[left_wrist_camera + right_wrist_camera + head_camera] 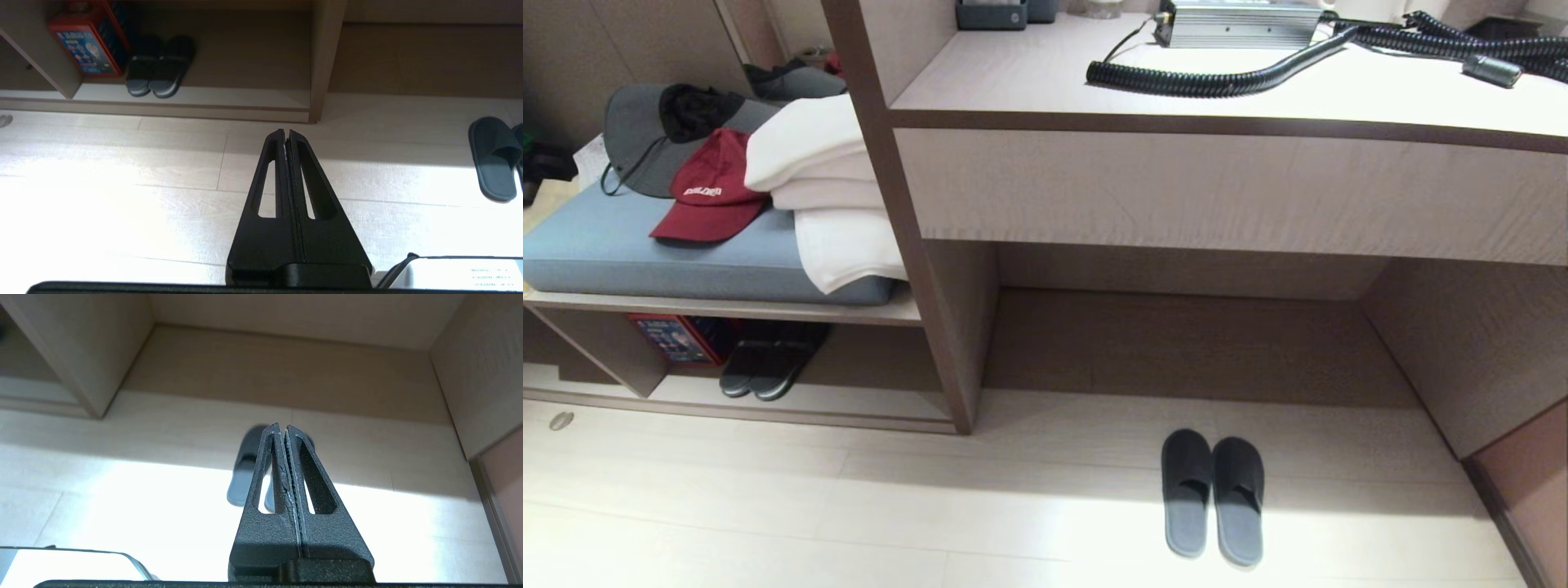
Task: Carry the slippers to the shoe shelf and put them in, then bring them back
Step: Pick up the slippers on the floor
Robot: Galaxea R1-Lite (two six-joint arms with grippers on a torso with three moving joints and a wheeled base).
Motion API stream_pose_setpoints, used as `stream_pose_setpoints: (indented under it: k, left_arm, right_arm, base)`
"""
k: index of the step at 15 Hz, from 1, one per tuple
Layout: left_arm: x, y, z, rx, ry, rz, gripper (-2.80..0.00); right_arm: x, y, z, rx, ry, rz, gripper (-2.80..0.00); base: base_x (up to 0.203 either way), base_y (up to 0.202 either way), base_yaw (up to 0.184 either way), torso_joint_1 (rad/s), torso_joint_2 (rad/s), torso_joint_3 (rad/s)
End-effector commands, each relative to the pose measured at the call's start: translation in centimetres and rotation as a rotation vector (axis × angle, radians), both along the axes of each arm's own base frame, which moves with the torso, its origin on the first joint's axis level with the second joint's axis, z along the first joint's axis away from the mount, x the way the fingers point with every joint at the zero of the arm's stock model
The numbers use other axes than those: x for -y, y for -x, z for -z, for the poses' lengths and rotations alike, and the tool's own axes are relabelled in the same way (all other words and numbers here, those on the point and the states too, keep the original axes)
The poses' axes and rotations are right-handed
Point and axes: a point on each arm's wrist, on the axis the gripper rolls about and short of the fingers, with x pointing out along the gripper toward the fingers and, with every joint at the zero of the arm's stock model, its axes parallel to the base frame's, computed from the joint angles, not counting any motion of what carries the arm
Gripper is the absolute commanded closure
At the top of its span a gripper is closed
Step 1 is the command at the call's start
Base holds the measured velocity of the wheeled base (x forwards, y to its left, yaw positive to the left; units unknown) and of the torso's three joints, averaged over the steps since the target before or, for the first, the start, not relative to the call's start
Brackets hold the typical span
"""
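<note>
Slippers (1214, 496): pair side by side, touching, flat on the pale floor (849, 506), toes toward the table (1217, 188), just outside its open underside. Shoe shelf (849, 404): low compartment left of the slippers, past the vertical divider panel (947, 327); a darker pair (768, 363) and a red box (678, 336) sit inside. Left gripper (286, 132): jaws pressed together, empty, above bare floor near the divider. Right gripper (282, 428): jaws closed, empty, above the slippers.

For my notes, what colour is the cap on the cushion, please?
Dark red cap with white lettering; head view.
</note>
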Motion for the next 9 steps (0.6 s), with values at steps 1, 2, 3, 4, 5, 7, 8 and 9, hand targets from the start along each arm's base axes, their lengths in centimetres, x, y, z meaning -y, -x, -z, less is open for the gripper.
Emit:
stream_pose_setpoints:
  k: [1,2,3,4,5,7,8,9]
  left_arm:
    - [0.00,0.01,-0.01,0.002,0.000,0.000,0.00]
    - [0.00,0.00,-0.02,0.001,0.001,0.000,0.00]
    - [0.00,0.01,-0.01,0.002,0.001,0.000,0.00]
    - [0.00,0.00,-0.02,0.001,0.001,0.000,0.00]
    - [0.00,0.00,-0.02,0.001,0.001,0.000,0.00]
    - [0.00,0.00,-0.02,0.001,0.001,0.000,0.00]
    - [0.00,0.00,-0.02,0.001,0.002,0.000,0.00]
    - [0.00,0.00,-0.02,0.001,0.003,0.000,0.00]
  right_arm:
    - [0.00,-0.01,0.00,-0.001,0.001,0.000,0.00]
    - [0.00,-0.01,0.00,-0.001,0.001,0.001,0.00]
    - [0.00,0.00,-0.04,0.001,0.001,0.000,0.00]
    - [0.00,0.00,-0.04,0.001,0.002,0.000,0.00]
    - [0.00,0.00,-0.04,0.001,0.004,0.000,0.00]
    - [0.00,0.00,-0.04,0.001,0.004,0.000,0.00]
    - [0.00,-0.01,-0.01,-0.001,0.002,0.000,0.00]
    - [0.00,0.00,-0.04,0.001,0.003,0.000,0.00]
  base:
    - [-0.074,0.000,-0.001,0.001,0.00,-0.203]
    - [0.000,0.000,0.000,0.004,0.00,-0.198]
    - [0.000,0.000,0.000,0.007,0.00,-0.199]
    - [0.000,0.000,0.000,0.005,0.00,-0.198]
    - [0.000,0.000,0.000,0.005,0.00,-0.193]
    - [0.000,0.000,0.000,0.005,0.00,-0.204]
    - [0.000,0.000,0.000,-0.001,0.01,-0.200]
    - [0.000,0.000,0.000,-0.002,0.00,-0.191]
